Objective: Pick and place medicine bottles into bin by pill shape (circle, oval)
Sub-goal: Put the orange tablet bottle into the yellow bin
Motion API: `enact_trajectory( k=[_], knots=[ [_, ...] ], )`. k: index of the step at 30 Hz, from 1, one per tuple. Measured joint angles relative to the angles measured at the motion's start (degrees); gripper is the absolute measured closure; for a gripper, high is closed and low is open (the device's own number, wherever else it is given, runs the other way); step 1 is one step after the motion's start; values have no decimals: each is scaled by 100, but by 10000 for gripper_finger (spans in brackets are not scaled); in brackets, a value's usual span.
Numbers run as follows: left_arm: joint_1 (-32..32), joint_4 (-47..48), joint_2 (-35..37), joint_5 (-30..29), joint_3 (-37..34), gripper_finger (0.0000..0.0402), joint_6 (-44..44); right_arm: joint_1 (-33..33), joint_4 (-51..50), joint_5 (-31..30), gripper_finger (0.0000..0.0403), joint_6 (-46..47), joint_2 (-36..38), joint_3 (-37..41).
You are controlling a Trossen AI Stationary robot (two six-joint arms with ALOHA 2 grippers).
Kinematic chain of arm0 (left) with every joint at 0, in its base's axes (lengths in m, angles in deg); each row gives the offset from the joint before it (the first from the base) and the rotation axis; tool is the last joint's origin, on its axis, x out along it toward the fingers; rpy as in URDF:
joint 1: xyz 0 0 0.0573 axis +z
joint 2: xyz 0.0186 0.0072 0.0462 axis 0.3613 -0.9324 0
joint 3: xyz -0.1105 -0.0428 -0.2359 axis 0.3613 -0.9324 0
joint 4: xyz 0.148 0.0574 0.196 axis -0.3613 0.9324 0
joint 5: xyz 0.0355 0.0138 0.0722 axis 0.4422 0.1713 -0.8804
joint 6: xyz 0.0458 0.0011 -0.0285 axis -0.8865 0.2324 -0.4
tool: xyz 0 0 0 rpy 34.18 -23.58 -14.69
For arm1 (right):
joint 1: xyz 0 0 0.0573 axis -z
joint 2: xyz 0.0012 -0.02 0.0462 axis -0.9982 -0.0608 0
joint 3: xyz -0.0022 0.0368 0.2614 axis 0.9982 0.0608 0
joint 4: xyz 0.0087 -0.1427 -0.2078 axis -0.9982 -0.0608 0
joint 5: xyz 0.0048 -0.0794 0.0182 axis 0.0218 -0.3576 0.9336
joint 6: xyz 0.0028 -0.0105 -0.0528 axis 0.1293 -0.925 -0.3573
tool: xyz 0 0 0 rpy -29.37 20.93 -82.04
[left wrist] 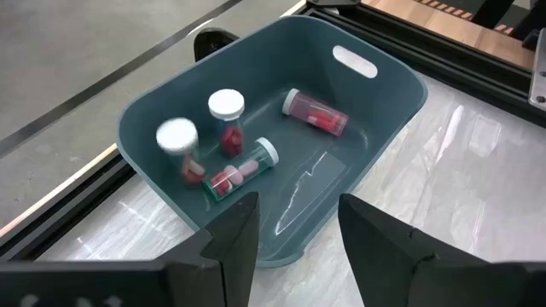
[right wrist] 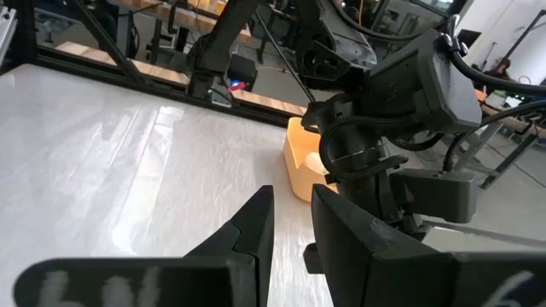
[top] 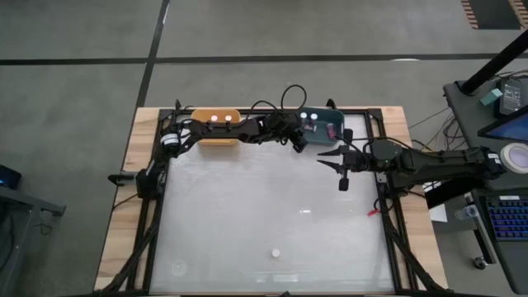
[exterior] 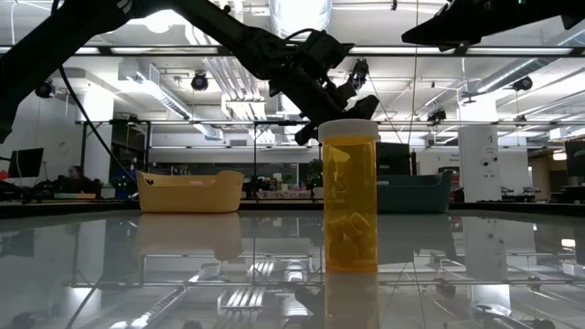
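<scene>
Nearly done, by the look of it: four bottles already in the teal bin [left wrist: 375, 94], two upright with white caps [left wrist: 226, 105] and two lying on their sides [left wrist: 314, 112] showing pink and red pills, plus two white caps visible in the yellow bin [top: 216, 129] at the back edge of the table. One bottle left [top: 275, 252], standing alone near the front edge of the table, well apart from both bins and both arms; seen close up in the low view as an amber bottle [exterior: 348, 196] with a white cap, upright, pills inside, shape hard to call from here. Left gripper [left wrist: 294, 226] hovering just over the near rim of the teal bin, fingers parted and nothing between them, most likely a drop just finished. Right gripper [top: 341, 163] out over the table just beside the teal bin, jaws apart and empty, pointed toward the left arm [right wrist: 401, 94] and the yellow bin beyond. Little in the way of the last pick: bare white table top [top: 247, 214] between the arms and the bottle, only a small red scrap [top: 373, 212] by the right frame rail. Main hazard likely the two arms crowding each other at the back near the bins, and a long reach to the front for whichever arm goes. Desks, a keyboard [top: 505, 216] and cables off to the right, clear of the work.
</scene>
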Motion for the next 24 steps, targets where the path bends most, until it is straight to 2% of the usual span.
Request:
enact_trajectory(
  k=[6,10,13,18,24],
  knots=[
    [-27,49,74,5,22,255,-6,0,-28,-1,330,-11,2,0],
    [-191,63,522,85,11,255,-154,0,-54,-2,330,-11,2,0],
    [-386,431,972,153,-11,255,-449,0,-59,0,330,-11,2,0],
    [-908,1351,1681,166,-77,255,-915,-2,-94,2,330,-11,-1,4],
    [-1729,1800,2269,173,-402,255,-1113,-2,-95,9,330,47,-13,7]
  ],
)
